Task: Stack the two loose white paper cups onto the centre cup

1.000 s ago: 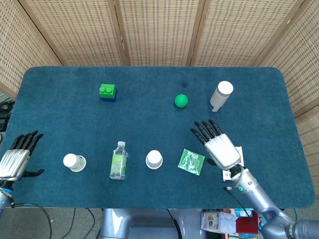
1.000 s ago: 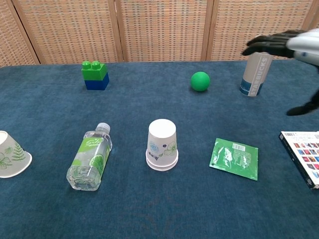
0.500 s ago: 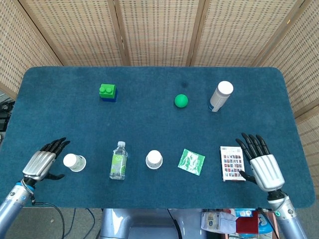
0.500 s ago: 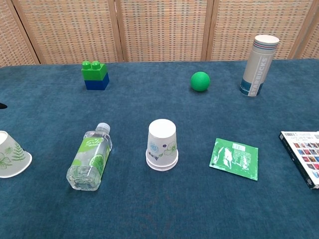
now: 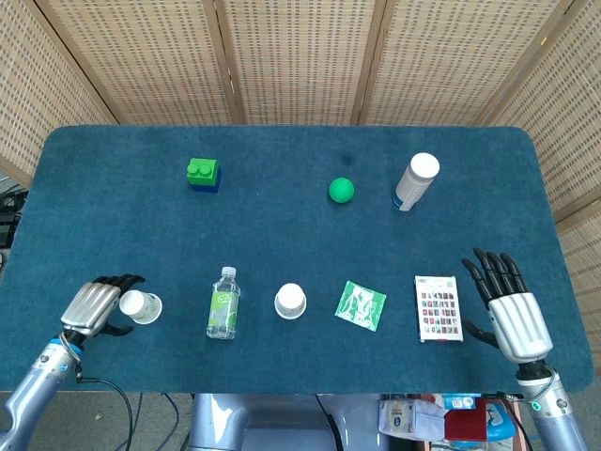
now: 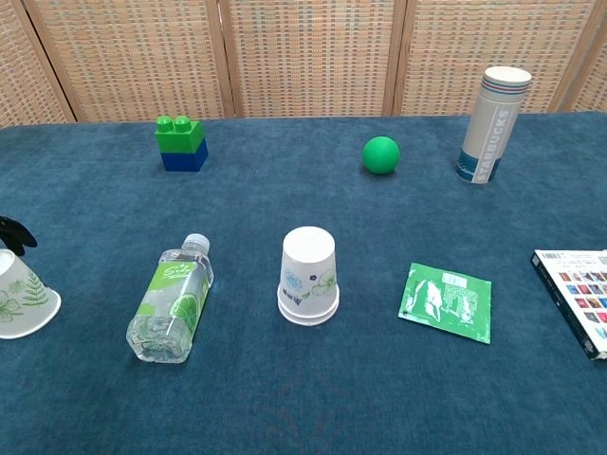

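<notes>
The centre cup [image 5: 290, 301] [image 6: 309, 277] stands upside down near the table's front edge, white with a green leaf print. A loose white cup [image 5: 141, 306] [image 6: 21, 296] stands upside down at the front left. My left hand [image 5: 92, 306] is right beside that cup, its dark fingers [image 6: 13, 233] on the far side and the thumb on the near side; no firm grip shows. My right hand [image 5: 512, 315] hovers at the front right corner with its fingers spread and nothing in it, and it is outside the chest view.
A water bottle [image 5: 223, 303] [image 6: 172, 300] lies between the two cups. A green sachet [image 5: 361, 305] and a booklet [image 5: 439, 307] lie right of the centre cup. Further back stand a green block [image 5: 203, 174], a green ball [image 5: 341, 190] and a tall tumbler [image 5: 415, 181].
My left hand has moved in from the table's left edge up to the loose cup. My right hand has drawn back from above the booklet to the front right corner.
</notes>
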